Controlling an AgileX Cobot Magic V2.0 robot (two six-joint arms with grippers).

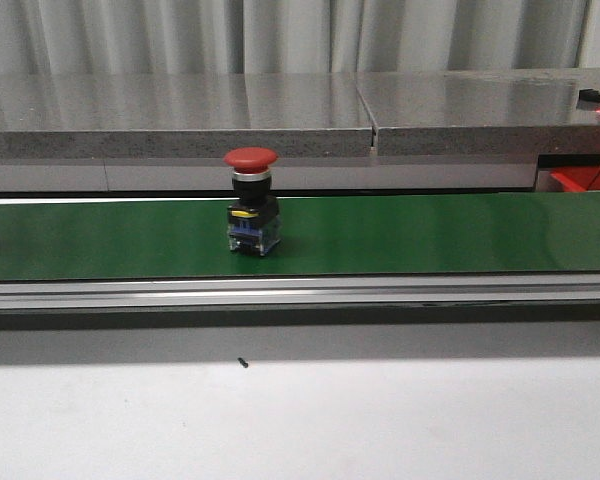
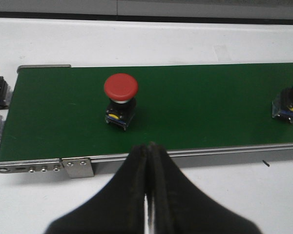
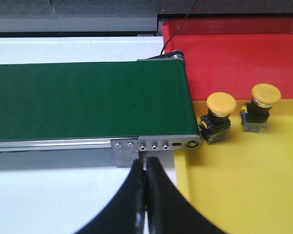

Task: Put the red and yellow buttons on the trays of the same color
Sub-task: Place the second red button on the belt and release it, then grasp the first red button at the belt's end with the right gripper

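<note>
Red button (image 1: pixel 251 205) upright mid-belt on green conveyor (image 1: pixel 430 235), likely light, rigid, top-heavy, best pinched at boxy base; left gripper (image 2: pixel 149 161) and right gripper (image 3: pixel 145 170) both pressed together, empty.

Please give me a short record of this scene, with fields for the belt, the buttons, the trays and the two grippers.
belt: long green conveyor belt, metal frame
buttons on belt: red mushroom-head push button upright in the left wrist view; a second red one at that picture's edge
buttons in tray: two yellow mushroom-head push buttons, upright, apart
trays: flat yellow plastic tray holding them; flat red plastic tray beside it
left gripper: jaws shut, holding nothing
right gripper: jaws shut, holding nothing
</note>
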